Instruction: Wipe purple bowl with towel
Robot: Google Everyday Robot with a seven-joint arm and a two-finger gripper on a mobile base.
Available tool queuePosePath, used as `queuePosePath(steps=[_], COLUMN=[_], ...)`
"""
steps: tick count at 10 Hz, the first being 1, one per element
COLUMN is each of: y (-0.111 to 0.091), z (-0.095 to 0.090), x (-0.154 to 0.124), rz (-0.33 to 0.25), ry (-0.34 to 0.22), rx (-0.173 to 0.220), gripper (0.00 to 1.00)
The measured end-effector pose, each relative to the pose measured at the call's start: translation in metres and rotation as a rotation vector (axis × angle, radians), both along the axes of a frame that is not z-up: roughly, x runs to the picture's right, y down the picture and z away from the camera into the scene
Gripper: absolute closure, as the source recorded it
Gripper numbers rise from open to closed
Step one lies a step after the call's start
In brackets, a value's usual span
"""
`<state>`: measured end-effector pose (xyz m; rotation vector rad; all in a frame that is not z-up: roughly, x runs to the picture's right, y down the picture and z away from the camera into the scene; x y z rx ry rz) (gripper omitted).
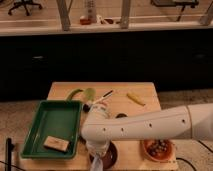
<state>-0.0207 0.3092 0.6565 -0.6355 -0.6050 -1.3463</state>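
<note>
My white arm reaches in from the right, and its wrist points down at the table's front edge. The gripper (98, 153) is shut on a grey-blue towel (100, 163) that hangs below it. The towel rests in or against the dark purple bowl (112, 154), which sits at the front middle of the wooden table (145, 107). The arm and towel hide most of the bowl; only its right rim shows.
A green tray (45, 125) with a tan block (56, 144) lies at the left. An orange bowl (157, 149) with dark bits stands at the front right. Green vegetables (82, 94), a utensil (102, 97), a yellow piece (135, 98) and a small dark object (121, 116) lie further back.
</note>
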Motion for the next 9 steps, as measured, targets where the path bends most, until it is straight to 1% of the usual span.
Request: queuePosePath(steps=[2, 4, 6, 7, 9], y=[-0.001, -0.015, -0.039, -0.053, -0.065], z=[-0.003, 0.001, 0.013, 0.022, 0.032], x=[0.028, 0.048, 0.053, 0.052, 0.044], rz=[0.028, 0.06, 0.073, 0.075, 0.067], ry=[0.037, 0.075, 0.094, 0.097, 0.084], rx=[0.013, 0.038, 0.056, 0.06, 0.055], gripper=[1.0, 1.0, 1.0, 1.0, 1.0])
